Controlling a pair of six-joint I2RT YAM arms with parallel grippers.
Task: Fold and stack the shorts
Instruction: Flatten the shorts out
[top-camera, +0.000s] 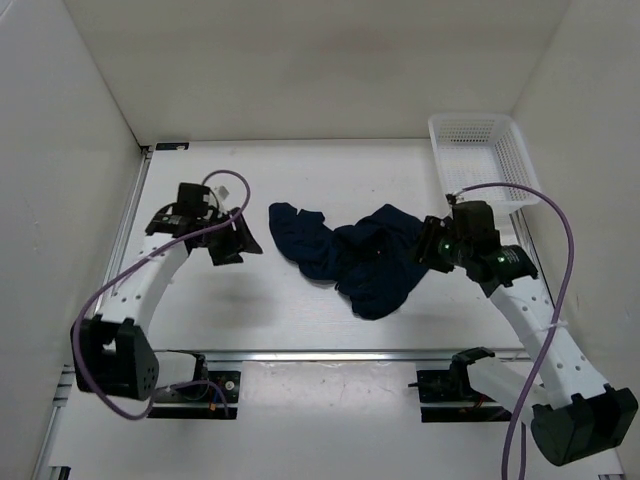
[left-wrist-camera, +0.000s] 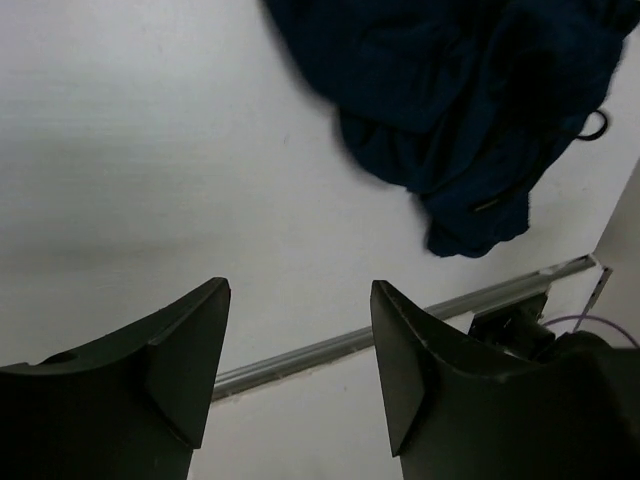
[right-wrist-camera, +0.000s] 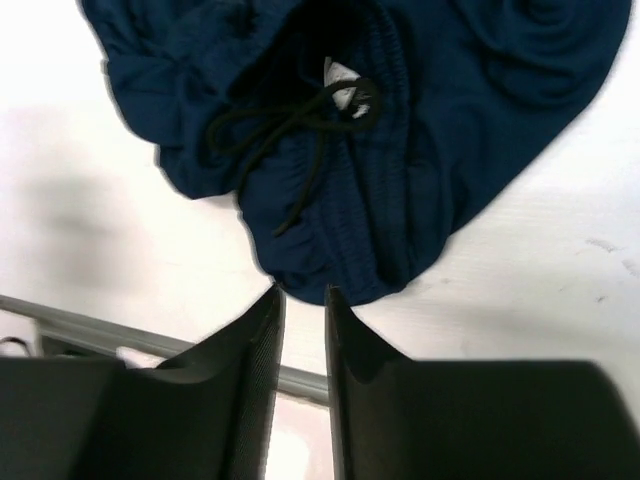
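The dark navy shorts (top-camera: 350, 255) lie crumpled in the middle of the table. Their gathered waistband and thin dark drawstring (right-wrist-camera: 290, 130) show in the right wrist view. My right gripper (top-camera: 432, 247) is at the right end of the shorts. Its jaws are partly open, with the tips (right-wrist-camera: 302, 292) above the waistband's lower edge (right-wrist-camera: 330, 270). My left gripper (top-camera: 232, 240) is open and empty, left of the shorts and apart from them. In the left wrist view (left-wrist-camera: 300, 290) the shorts (left-wrist-camera: 450, 110) lie ahead at the upper right.
A white mesh basket (top-camera: 480, 160) stands at the back right, just behind my right arm. White walls close in the table on the left, back and right. A metal rail (top-camera: 340, 355) runs along the near edge.
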